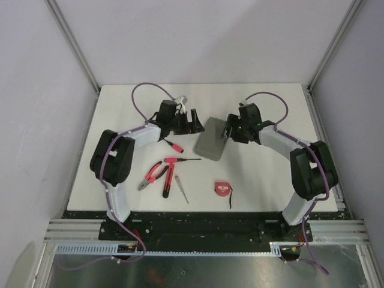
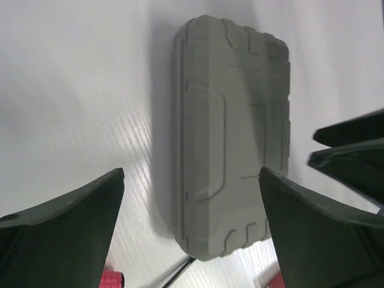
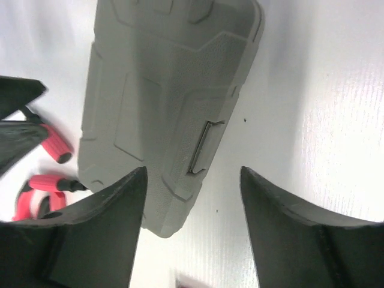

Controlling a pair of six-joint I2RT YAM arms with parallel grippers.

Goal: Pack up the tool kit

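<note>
The grey case (image 1: pixel 211 140) lies closed on the white table, between my two grippers. My left gripper (image 1: pixel 194 122) is open and empty just left of the case's far end. In the left wrist view the case (image 2: pixel 231 138) lies ahead between the spread fingers of the left gripper (image 2: pixel 191 174). My right gripper (image 1: pixel 228 131) is open and empty at the case's right edge. In the right wrist view it (image 3: pixel 193 171) hovers over the side with the latch (image 3: pixel 204 150). Red-and-black pliers (image 1: pixel 152 174), screwdrivers (image 1: pixel 167 182) and a tape measure (image 1: pixel 222 188) lie loose nearer the front.
A red-handled screwdriver (image 1: pixel 174 144) lies by the left arm and another (image 1: pixel 180 160) points right, towards the case's near end. A thin screwdriver (image 1: pixel 182 192) lies by the pliers. Metal frame posts and grey walls bound the table (image 1: pixel 270 174).
</note>
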